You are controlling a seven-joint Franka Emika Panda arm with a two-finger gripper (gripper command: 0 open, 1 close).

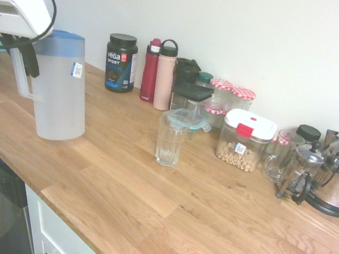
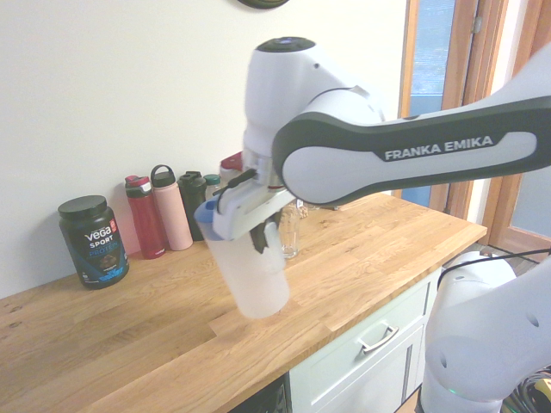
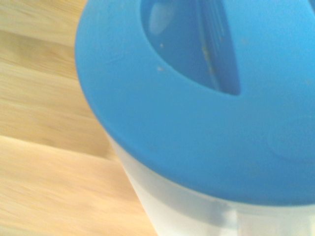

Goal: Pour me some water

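The hand [image 1: 30, 60] is seen clamped tight on the handle of the pitcher [image 1: 58, 93] — a translucent white vessel with a blue lid [image 3: 197, 113]. In the second exterior view the pitcher is carried clear of the counter [image 2: 129, 344], its base tipped slightly and no contact with the wood visible; in the first exterior view it is held up at about nine o'clock of the empty glass [image 1: 170, 141], well apart from it. The glass is upright on the counter, in front of a row of containers along the wall, and no water can be made out in it. No water level can be read through the pitcher wall. The lid is closed over the top as shown in the wrist view, which is blurred. Assessment: pick-up of the pitcher appears done; transport to the glass is judged to be in hand. Outstanding — positioning the spout over the glass rim, tilting, pouring, and setting the pitcher down again. Spillage at the tilt is the principal risk noted.
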